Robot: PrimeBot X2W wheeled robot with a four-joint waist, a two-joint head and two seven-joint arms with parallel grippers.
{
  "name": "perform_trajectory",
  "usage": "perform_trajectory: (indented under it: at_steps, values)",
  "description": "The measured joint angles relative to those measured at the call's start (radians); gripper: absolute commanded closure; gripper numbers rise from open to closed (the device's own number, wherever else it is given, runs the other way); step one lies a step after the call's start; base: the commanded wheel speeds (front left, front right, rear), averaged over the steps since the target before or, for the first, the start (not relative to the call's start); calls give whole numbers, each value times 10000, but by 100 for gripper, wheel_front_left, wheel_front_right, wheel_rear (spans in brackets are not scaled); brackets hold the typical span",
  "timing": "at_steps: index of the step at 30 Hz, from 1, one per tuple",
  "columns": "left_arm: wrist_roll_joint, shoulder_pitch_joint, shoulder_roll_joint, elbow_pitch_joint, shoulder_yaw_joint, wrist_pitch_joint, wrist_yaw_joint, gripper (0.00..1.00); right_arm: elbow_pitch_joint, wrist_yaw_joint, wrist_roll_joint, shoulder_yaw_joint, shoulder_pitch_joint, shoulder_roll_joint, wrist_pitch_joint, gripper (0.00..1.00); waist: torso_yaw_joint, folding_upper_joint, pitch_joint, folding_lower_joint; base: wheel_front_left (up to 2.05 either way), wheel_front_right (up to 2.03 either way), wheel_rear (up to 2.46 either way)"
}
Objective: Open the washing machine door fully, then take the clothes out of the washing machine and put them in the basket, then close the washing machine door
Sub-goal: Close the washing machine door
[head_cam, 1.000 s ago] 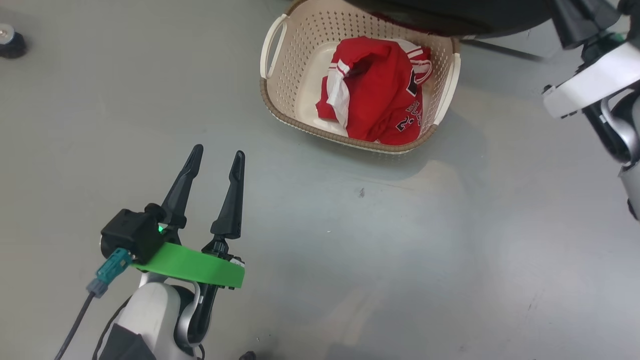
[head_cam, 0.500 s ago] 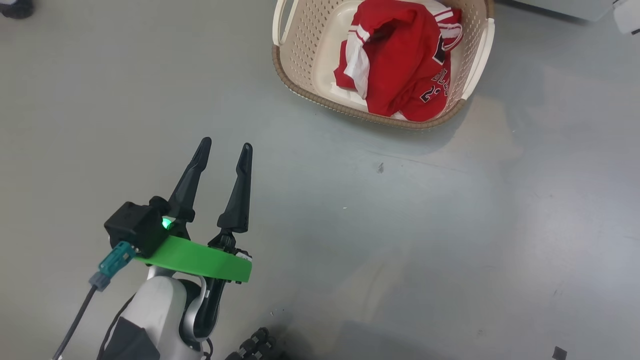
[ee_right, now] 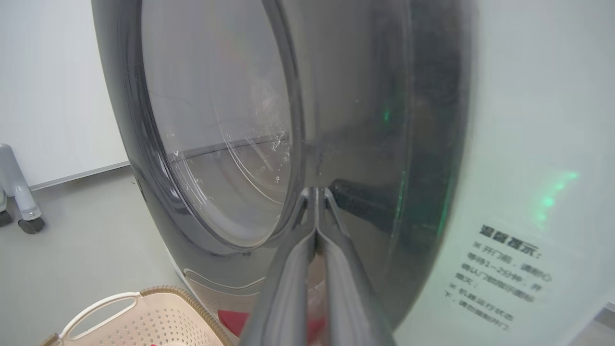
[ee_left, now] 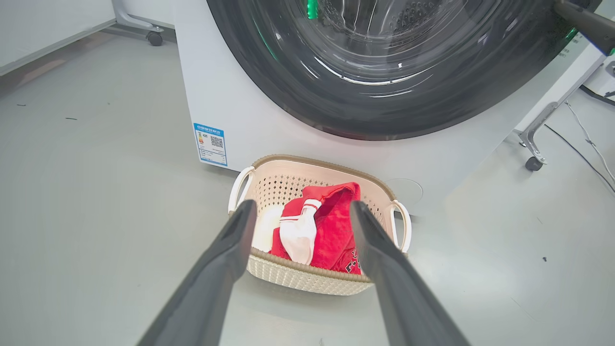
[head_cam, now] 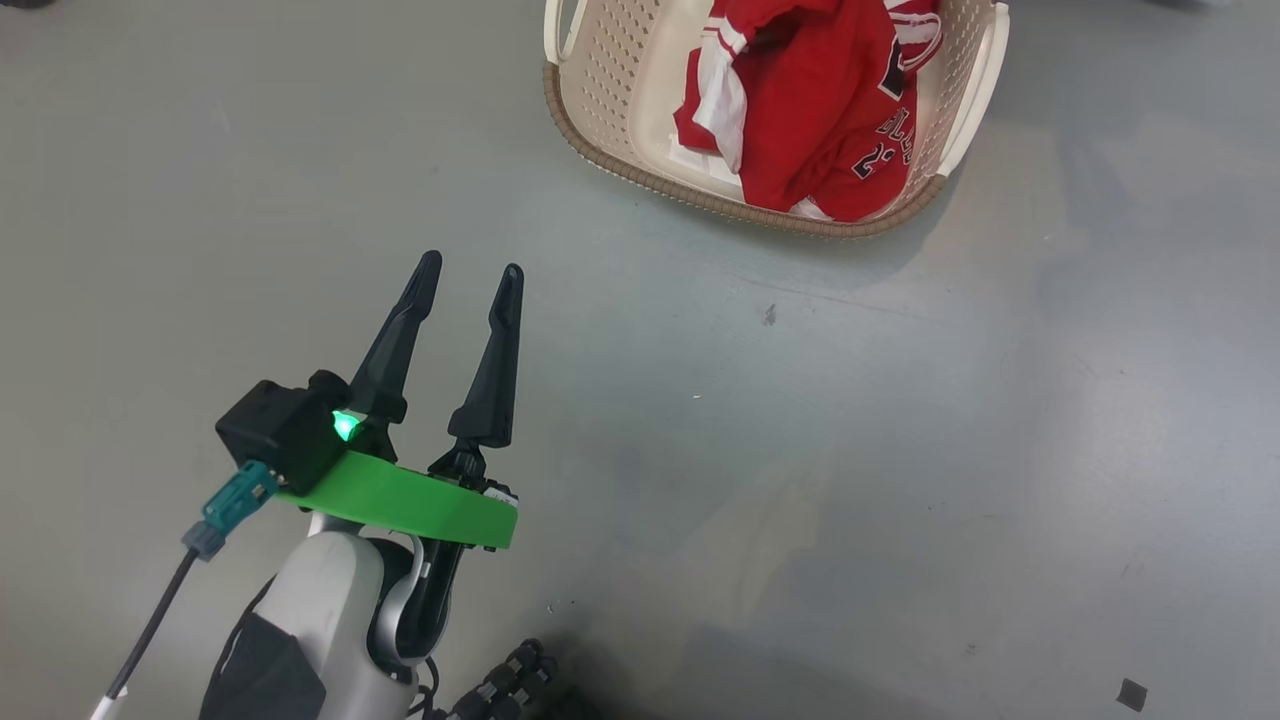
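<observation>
Right wrist view: my right gripper [ee_right: 315, 192], pinched closed, faced the glossy black-rimmed round glass door [ee_right: 365, 96]. Head view: my left gripper [head_cam: 471, 265], fingers spread, hung above roomy grey floor [head_cam: 800, 450].

Grey floor [head_cam: 900, 450], basket [head_cam: 600, 70] on it, seemingly against washing machine [ee_left: 240, 110]

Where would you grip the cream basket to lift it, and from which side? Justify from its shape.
Probably grip the basket by a side handle, coming down from above at that end. Each handle is an open loop standing off the short wall, so a finger can slip through it; the clothes heaped inside crowd the middle.
</observation>
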Motion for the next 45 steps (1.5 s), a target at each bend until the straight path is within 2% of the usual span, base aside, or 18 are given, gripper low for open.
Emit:
perform_trajectory:
  at_steps: [16,22,26,34,45]
  values:
    - [-33,-73,-6,357,71,2,0,0,959,-10,-61,157,-133,265,-623,100,-33,0,-271,0,0,0,0]
    - [357,-162,-8,635,301,0,0,0,1455,-82,-12,272,698,466,-1162,100,-187,0,-812,0,0,0,0]
    - [602,-160,-10,834,387,0,0,0,1653,-81,115,391,1498,828,-1317,100,-342,0,-1226,0,0,0,0]
    - [1177,-74,-8,1266,796,0,0,0,1710,-75,397,483,2812,1672,-1471,100,-876,0,-2165,0,0,0,0]
    - [1582,582,263,1574,1139,2,0,0,1237,-190,911,44,4430,2504,-1499,100,-2158,0,-3335,-1,0,0,0]
